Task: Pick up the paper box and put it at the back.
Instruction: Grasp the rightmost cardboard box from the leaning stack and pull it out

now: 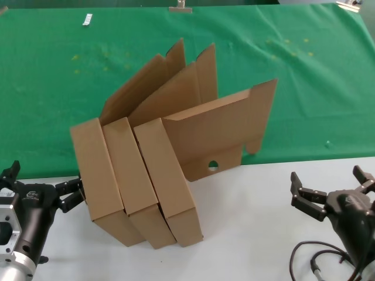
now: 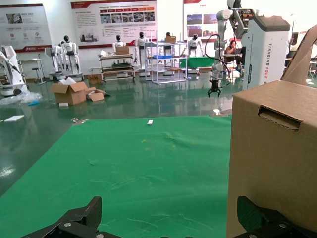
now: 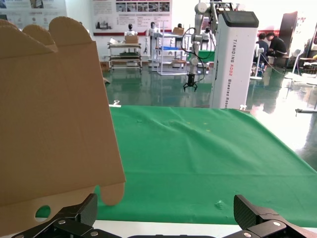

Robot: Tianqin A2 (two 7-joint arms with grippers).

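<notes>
Brown cardboard: three mailer boxes alike, standing on edge side by side, leaning, lids open and raised behind them. They rest on the white tabletop at its border with the green cloth.

Paper box: rightmost of the three, nearest the right gripper; its lid's front flap carries one small round hole. The middle box touches it; the left box touches the middle one.

Grippers, two:
- Left gripper: raised above the tabletop, just beside the left box, fingers spread, holding nothing.
- Right gripper: raised above the tabletop, well apart from the paper box, fingers spread wide, holding nothing.

Between each gripper and its nearest box: bare tabletop only.

Other items: one small white tag on the far cloth; two metal clips at the cloth's far edge, one at the centre, one at the right corner; faint yellowish specks on the cloth.
</notes>
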